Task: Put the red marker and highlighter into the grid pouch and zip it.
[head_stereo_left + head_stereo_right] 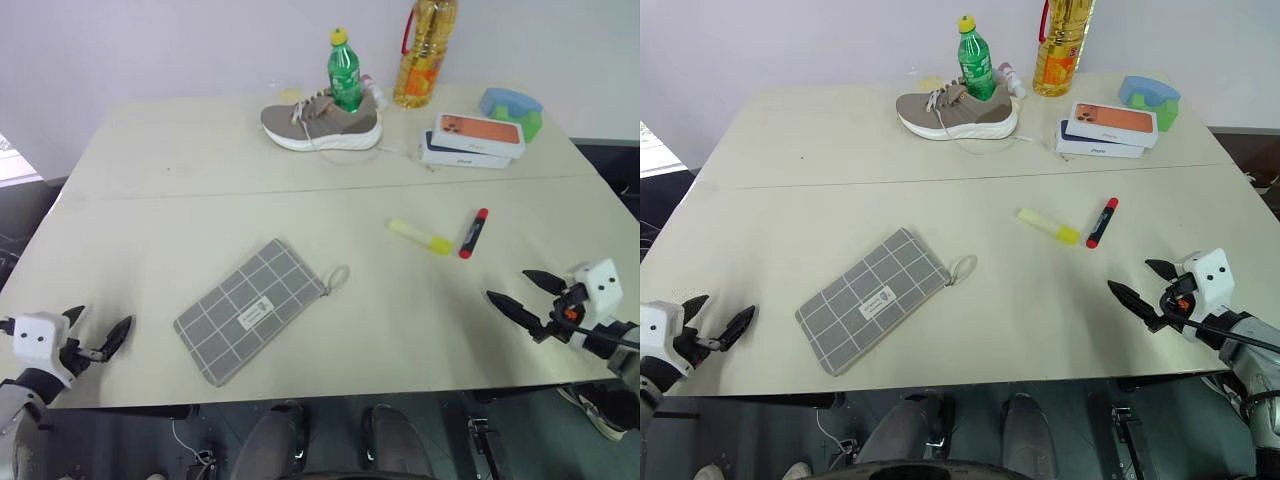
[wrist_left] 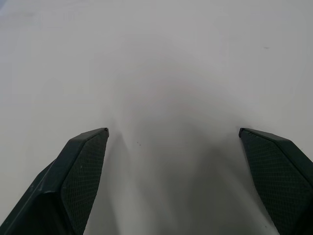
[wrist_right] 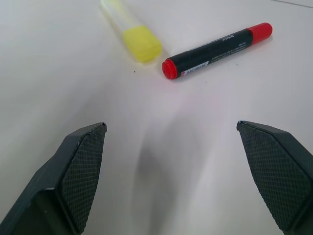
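The pale worktop (image 1: 200, 160) carries everything. The grid pouch (image 1: 250, 309) lies flat on it between the two arms, nearer the left gripper (image 1: 98, 335), its long axis slanting away from those jaws toward the far right, cord pull at that far end. The highlighter (image 3: 131, 30) and red marker (image 3: 216, 50) lie just ahead of the right gripper (image 3: 171, 129), near ends close together, far ends splayed apart. Both pairs of jaws stand wide apart, holding nothing. The pouch looks zipped, so a pen brought early has nowhere to go. Closing on one pen could nudge or roll its neighbour.
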Robot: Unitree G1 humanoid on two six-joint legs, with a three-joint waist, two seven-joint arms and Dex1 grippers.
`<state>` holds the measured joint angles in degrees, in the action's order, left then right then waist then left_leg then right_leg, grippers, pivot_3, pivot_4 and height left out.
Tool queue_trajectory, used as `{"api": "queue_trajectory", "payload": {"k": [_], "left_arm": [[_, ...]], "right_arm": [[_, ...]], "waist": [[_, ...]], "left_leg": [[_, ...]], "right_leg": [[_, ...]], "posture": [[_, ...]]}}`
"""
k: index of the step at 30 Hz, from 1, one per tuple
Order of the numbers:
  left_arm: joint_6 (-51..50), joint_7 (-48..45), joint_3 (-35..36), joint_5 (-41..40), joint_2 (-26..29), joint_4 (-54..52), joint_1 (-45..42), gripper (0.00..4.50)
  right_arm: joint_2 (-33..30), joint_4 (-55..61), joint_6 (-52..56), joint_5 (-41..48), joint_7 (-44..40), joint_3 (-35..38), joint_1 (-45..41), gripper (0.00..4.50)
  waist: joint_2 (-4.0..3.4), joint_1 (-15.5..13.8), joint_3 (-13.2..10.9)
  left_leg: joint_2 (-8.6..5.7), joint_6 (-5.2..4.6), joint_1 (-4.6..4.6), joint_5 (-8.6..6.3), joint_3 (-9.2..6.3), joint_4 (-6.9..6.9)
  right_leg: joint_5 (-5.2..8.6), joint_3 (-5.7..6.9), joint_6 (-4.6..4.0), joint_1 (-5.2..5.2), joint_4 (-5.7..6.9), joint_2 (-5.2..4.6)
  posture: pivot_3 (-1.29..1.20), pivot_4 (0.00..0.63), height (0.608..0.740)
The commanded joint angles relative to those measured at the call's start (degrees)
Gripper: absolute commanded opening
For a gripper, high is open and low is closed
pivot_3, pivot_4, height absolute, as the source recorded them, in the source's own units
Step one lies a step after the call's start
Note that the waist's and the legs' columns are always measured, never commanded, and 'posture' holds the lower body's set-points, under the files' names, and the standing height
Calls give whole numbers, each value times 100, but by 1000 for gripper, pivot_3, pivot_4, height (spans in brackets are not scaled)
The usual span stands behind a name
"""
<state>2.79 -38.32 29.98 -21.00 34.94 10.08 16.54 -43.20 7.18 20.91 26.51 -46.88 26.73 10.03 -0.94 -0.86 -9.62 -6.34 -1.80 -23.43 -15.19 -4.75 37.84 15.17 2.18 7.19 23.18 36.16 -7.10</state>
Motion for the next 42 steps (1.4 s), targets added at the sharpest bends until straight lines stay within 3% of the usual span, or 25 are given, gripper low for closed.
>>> {"api": "queue_trajectory", "payload": {"k": [1,9,17,21,27,33,42], "left_arm": [[-161,143,-103,170,-32,-105,107,4500],[-193,328,-162,279,-133,-398,60,4500],[101,913,-74,314,-653,-591,-122,4500],[134,832,-390,346,-899,-890,-51,4500],[150,725,-633,435,-815,-1024,-216,4500],[554,48,-725,624,-245,-1444,191,4500],[802,-500,-622,581,119,-2349,1006,4500]], "right_arm": [[81,115,-110,0,31,-2,-20,4433],[214,197,-138,-55,147,-166,-225,4433],[457,686,-5,78,299,-685,-722,4433],[1121,1382,565,173,784,-1771,-1563,3148],[1963,1082,770,-863,1498,-3439,-2393,43],[2690,414,856,-1413,1716,-4368,-2882,43],[2976,-96,722,-1548,1348,-4681,-3087,43]], "waist": [[-1,0,1],[-6,-6,4],[-6,-8,4],[-4,18,6],[13,-19,15],[31,26,24],[38,35,28]], "left_leg": [[0,0,0,0,0,0],[-2,0,0,0,0,0],[-2,0,1,0,1,0],[1,0,2,0,-1,0],[-9,2,1,0,-10,-1],[-13,3,1,0,-11,-6],[-11,16,7,8,-10,-49]], "right_leg": [[0,0,0,0,0,0],[-1,0,1,-1,0,-1],[-8,0,14,0,0,0],[-12,-7,9,6,2,6],[-16,-25,3,13,2,15],[-16,-49,2,18,0,24],[-16,-55,0,32,-5,29]], "posture": [[0,150,740],[0,150,740],[0,150,740],[0,150,740],[0,150,740],[0,150,740],[0,150,740]]}}
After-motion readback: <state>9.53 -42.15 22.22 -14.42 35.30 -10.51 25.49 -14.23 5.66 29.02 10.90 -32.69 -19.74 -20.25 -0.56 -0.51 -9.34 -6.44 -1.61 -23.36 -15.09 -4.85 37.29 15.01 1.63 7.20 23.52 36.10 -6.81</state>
